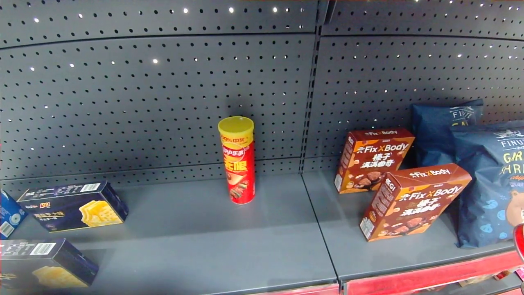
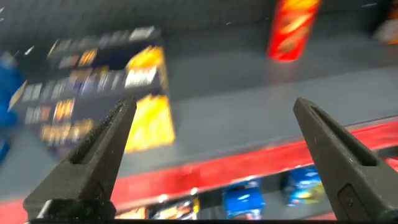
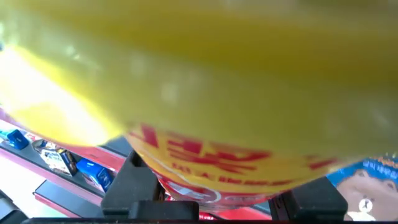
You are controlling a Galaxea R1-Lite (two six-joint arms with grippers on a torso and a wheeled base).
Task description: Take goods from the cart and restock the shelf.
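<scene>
Head view: a red can stands upright on the shelf, cracker boxes to its left, brown boxes and blue bags to its right. Empty, the left pincer gapes wide; the right pincer clamps a second can, yellow-lidded

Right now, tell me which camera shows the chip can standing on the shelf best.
The head view: the chip can stands upright, whole from yellow lid to base. The left wrist view catches it blurred and cropped beyond the open left hand. The right wrist view shows a second can, gripped in the right hand.
</scene>
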